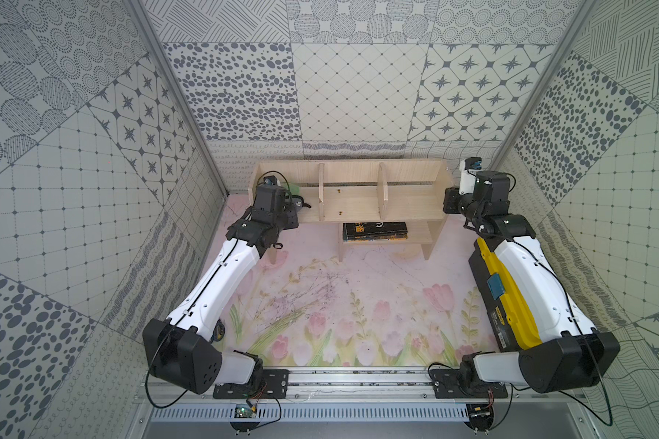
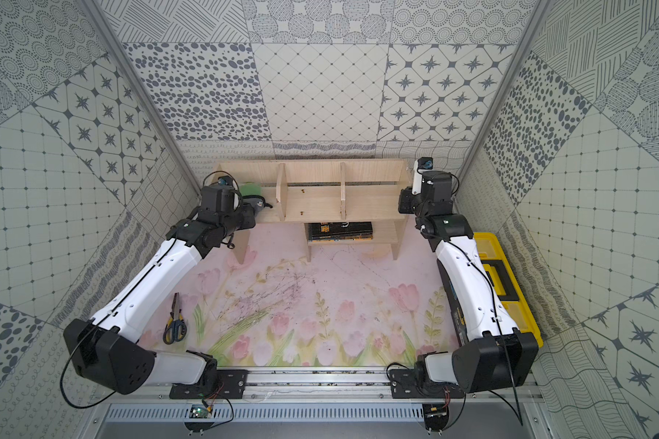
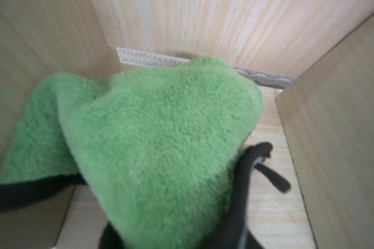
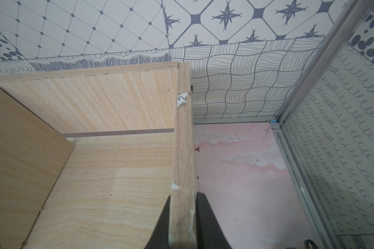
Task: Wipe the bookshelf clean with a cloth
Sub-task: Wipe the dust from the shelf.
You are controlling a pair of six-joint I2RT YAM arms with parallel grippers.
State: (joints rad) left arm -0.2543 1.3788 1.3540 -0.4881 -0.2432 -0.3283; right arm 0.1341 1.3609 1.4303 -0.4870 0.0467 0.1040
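The pale wood bookshelf (image 1: pixel 408 178) (image 2: pixel 370 175) stands against the back wall in both top views. The cloth (image 1: pixel 292 189) (image 2: pixel 251 189), green side up, lies in the shelf's leftmost compartment. In the left wrist view the cloth (image 3: pixel 160 140) bulges over my left gripper (image 3: pixel 177 215), whose dark fingers stand wide apart on either side of it, so the gripper is open. From above, the left gripper (image 1: pixel 297 203) (image 2: pixel 257 203) reaches into that compartment. My right gripper (image 4: pixel 183 215) (image 1: pixel 449 201) is shut on the bookshelf's right side panel (image 4: pixel 183 151).
A black book with yellow lettering (image 1: pixel 375 231) (image 2: pixel 339 230) lies on the short lower shelf. A yellow and black toolbox (image 1: pixel 506 296) (image 2: pixel 506 273) sits under the right arm. Scissors (image 2: pixel 175 323) lie on the floral mat (image 1: pixel 339 304) by the left arm.
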